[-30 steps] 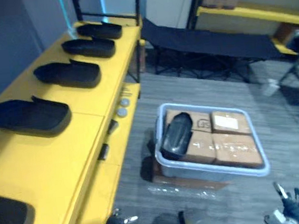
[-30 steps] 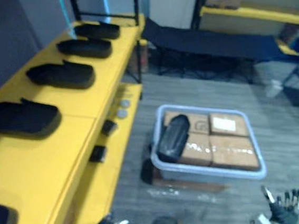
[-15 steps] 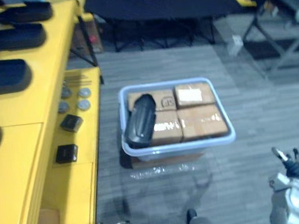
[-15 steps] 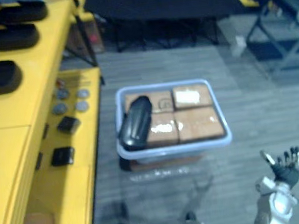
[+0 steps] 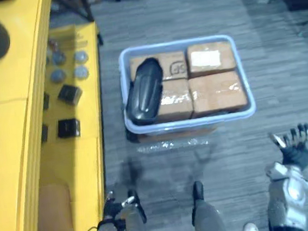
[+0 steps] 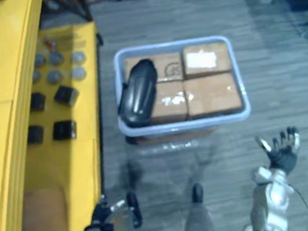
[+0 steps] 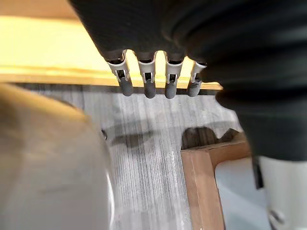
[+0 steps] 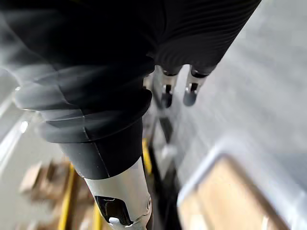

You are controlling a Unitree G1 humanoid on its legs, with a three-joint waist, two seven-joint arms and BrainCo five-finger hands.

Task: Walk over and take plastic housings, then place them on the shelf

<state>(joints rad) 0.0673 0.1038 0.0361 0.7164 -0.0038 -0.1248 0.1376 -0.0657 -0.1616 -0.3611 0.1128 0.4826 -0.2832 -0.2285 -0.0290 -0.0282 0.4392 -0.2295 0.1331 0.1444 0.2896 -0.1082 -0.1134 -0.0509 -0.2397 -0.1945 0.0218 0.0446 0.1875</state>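
Open grey floor [image 5: 279, 54] lies right of and in front of the pale blue plastic bin [image 5: 190, 124]; the yellow shelf [image 5: 16, 161] borders it just to the left. The right hand [image 5: 294, 146] is spread wide, empty, near the bin's right front corner. The left hand [image 7: 146, 76] hangs with straight fingers, touching nothing. The black plastic housing [image 5: 145, 91] lies on brown cardboard boxes [image 5: 216, 82] along the bin's left wall, its long axis front to back, the far end leaning slightly right.

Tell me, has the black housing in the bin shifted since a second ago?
No. The black housing lies on the cardboard boxes at the left side of the bin, as before; the whole view shifted, so the camera moved.
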